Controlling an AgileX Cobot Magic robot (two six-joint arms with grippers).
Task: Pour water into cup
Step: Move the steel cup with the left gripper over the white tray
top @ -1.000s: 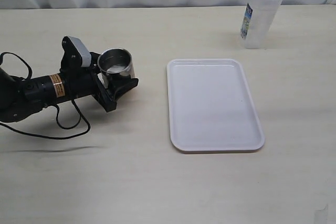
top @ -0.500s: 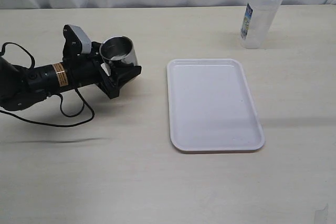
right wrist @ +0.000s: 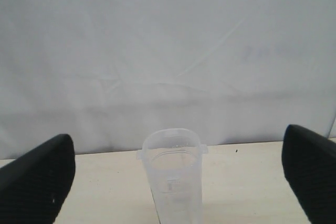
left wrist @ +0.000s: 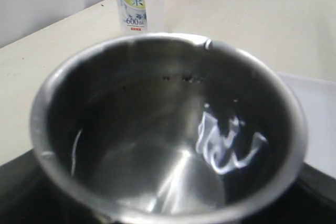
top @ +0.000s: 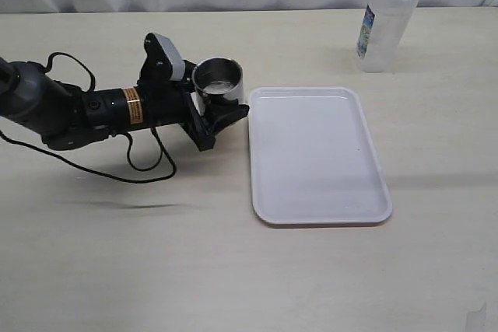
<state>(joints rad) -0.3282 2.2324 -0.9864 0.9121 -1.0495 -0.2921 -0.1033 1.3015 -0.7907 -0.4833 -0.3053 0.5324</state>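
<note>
You are carrying the cup (top: 218, 82) toward the tray (top: 319, 214), a staging step before any pouring. Your left gripper (top: 214, 110) is clamping the cup upright between its jaws, the rim sitting just above the fingers and the tray edge lying just ahead of them. Your right gripper (right wrist: 173, 179) is hanging spread wide, holding nothing, with the pitcher (top: 385, 25) standing well ahead, in line with the gap. No water is showing clearly in either vessel. Next you are probably setting the cup down level, then closing the right jaws around the pitcher. Compared with a second ago, the left gripper and cup are sitting much closer to the tray; the pitcher is standing where it was.
</note>
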